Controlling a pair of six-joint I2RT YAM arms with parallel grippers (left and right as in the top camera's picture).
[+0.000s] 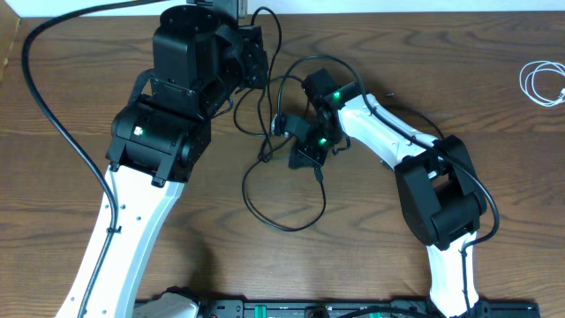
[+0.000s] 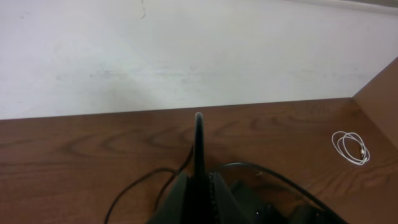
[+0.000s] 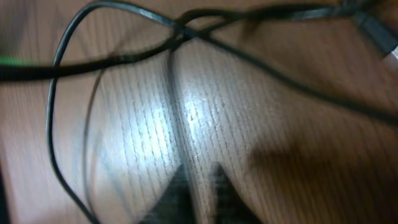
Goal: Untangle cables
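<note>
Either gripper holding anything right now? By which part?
Right gripper appears to pinch a black cable mid-strand, not at an end. Left gripper looks shut; whether it grips a cable cannot be told.

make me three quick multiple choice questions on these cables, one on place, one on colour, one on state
1. Where does the white cable lie?
A) between the two arms
B) at the far right of the table, apart from the arms
C) inside a gripper

2. What colour are the tangled cables between the arms?
A) black
B) white
C) red

3. What state is the white cable in?
A) pulled out straight
B) coiled in loose loops
C) knotted into the tangled cables

Answers:
1 B, since the overhead view shows it alone near the right edge, with bare wood between it and the arms.
2 A, since every thin cord crossing in the middle is black.
3 B, since the overhead and left wrist views both show it lying in small rounded loops.
</note>
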